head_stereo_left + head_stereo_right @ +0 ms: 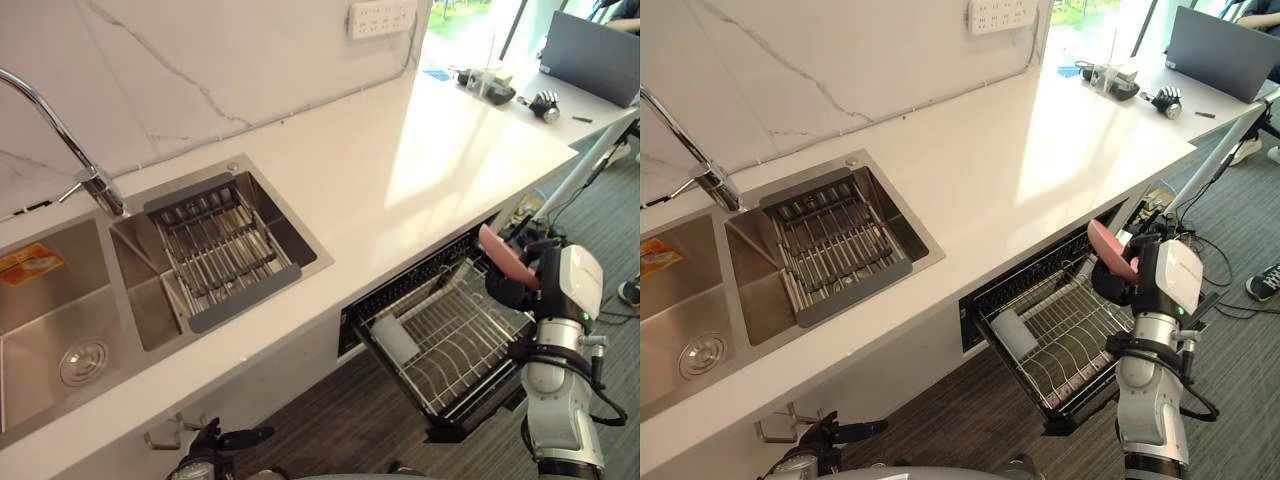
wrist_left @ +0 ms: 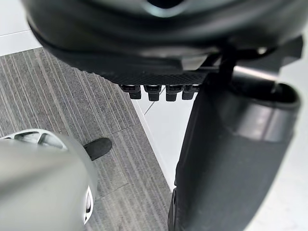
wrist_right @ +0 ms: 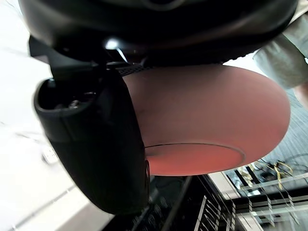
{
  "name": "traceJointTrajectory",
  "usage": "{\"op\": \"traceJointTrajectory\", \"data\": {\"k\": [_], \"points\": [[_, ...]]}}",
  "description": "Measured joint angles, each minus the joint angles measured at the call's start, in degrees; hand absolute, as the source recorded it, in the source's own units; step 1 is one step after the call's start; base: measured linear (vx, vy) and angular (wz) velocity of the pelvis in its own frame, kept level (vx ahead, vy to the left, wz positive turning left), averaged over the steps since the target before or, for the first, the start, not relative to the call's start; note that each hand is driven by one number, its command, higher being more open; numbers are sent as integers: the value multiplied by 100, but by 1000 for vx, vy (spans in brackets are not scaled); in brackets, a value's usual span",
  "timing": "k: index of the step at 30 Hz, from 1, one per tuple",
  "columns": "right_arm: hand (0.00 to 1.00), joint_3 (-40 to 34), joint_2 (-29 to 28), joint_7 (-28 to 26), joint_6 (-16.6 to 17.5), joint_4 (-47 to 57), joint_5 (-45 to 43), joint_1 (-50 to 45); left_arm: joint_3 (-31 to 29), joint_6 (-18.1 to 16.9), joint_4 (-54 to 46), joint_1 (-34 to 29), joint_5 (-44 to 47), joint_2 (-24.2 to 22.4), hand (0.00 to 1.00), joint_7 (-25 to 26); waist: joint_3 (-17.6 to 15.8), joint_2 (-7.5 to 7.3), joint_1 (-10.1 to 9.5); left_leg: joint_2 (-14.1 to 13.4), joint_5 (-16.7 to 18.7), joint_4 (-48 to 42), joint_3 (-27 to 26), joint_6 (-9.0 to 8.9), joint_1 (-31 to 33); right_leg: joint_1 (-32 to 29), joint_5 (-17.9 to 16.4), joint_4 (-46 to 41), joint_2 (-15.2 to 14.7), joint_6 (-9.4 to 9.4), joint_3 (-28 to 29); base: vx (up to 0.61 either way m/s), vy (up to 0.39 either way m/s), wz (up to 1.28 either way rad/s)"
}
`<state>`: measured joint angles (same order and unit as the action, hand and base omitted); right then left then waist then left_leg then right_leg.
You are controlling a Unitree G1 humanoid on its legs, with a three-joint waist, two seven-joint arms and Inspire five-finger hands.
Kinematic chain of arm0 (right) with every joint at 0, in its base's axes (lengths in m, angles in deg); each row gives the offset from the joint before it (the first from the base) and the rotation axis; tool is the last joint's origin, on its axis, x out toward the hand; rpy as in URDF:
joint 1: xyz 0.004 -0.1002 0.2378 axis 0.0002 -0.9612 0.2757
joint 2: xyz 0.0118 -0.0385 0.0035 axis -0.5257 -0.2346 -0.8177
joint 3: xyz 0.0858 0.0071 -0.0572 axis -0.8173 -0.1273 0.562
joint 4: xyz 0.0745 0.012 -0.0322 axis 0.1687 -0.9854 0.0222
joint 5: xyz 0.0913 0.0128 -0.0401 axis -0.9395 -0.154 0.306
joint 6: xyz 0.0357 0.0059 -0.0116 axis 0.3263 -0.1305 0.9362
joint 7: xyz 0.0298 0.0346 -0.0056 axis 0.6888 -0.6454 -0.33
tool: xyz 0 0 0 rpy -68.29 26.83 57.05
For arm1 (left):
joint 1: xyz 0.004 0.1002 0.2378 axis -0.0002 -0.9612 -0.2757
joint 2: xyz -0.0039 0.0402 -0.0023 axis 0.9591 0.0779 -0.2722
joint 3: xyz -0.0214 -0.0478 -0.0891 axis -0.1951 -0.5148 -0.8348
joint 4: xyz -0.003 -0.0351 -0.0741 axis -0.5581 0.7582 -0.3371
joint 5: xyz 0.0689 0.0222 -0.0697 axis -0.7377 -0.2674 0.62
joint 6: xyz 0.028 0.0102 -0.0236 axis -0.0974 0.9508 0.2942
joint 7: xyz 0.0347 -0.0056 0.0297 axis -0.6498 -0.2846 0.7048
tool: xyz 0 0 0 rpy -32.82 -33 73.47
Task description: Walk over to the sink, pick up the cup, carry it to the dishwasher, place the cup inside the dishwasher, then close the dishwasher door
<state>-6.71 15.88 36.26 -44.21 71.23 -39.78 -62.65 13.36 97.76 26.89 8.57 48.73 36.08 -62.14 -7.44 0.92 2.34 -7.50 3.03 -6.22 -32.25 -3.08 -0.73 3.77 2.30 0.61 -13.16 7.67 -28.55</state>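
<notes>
My right hand [image 1: 520, 285] is curled round one salmon-pink matte cup [image 1: 505, 255]. The wrist view shows the thumb [image 3: 96, 144] lying across the cup's side, with its smooth rounded body bulging out past it. From my head, the cup sits tilted in the grip. Its long axis slants, and its free end points up and toward my left, at the edge of the white stone worktop [image 1: 400, 170]. I cannot tell which end is the mouth.

The cup is held in the air over the right end of the one silver wire rack [image 1: 470, 330]. That rack sits in the dark dishwasher drawer [image 1: 445, 425], which is pulled out from under the worktop. One white cylindrical object [image 1: 395, 338] lies on its side at the rack's left end, well apart from the cup.

My left hand [image 1: 215, 440] hangs low by the grey striped carpet floor [image 2: 57, 96] and holds nothing. It is open.

The steel sink [image 1: 150, 310] has two basins and one curved chrome tap [image 1: 95, 180]. The right basin carries one grey-framed wire drainer [image 1: 225, 245]. The left basin has one round drain [image 1: 82, 362] and one orange sticker [image 1: 30, 265], whose print is too small to read.

One white socket strip [image 1: 380, 18] is fixed on the marble wall. One grey laptop [image 1: 590, 55] stands at the worktop's far end.
</notes>
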Motion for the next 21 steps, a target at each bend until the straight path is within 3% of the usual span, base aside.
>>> {"op": "traceJointTrajectory", "data": {"k": [6, 8, 14, 17, 18, 21], "points": [[0, 215, -8, 229, -300, -976, -2, 356, 251, -57, 14, 218, 224, -7, 100, 58, -360, 264, 0, 51, -66, -8, 269, 108, 387, -423, 27, -187, -47, -32, 13, -82, 17, 4], [0, 219, 2, 534, -436, -1417, -11, 725, 350, -110, 32, 461, 350, 10, 100, 167, -645, 291, -4, 47, -107, -59, 329, 165, 623, -639, 50, -267, -61, -65, -2, -101, 20, 12], [0, 464, 137, 1163, -712, -2125, -33, 1584, 570, -222, 51, 911, 570, 103, 100, 290, -1047, 297, -19, 58, -132, -260, 514, 209, 1056, -952, 91, -373, -123, -101, -45, -51, 32, 12], [0, 664, 362, 1291, -914, -2649, -120, 2144, 596, -281, 101, 1203, 723, 180, 100, 407, -1217, 323, -146, 58, -151, -330, 530, 238, 1245, -1109, 136, -371, -121, -124, -38, -47, 30, 5], [100, 697, 386, 1296, -947, -2728, -126, 2223, 596, -298, 101, 1229, 740, 196, 100, 427, -1249, 327, -160, 58, -151, -341, 536, 238, 1251, -1106, 137, -371, -121, -125, -38, -25, 23, 7], [100, 817, 459, 1389, -1026, -2978, -350, 2481, 595, -403, 207, 1330, 785, 266, 100, 521, -1325, 363, -162, 63, -150, -364, 626, 239, 1325, -1111, 140, -371, -122, -124, -41, -19, 23, 13]]}}
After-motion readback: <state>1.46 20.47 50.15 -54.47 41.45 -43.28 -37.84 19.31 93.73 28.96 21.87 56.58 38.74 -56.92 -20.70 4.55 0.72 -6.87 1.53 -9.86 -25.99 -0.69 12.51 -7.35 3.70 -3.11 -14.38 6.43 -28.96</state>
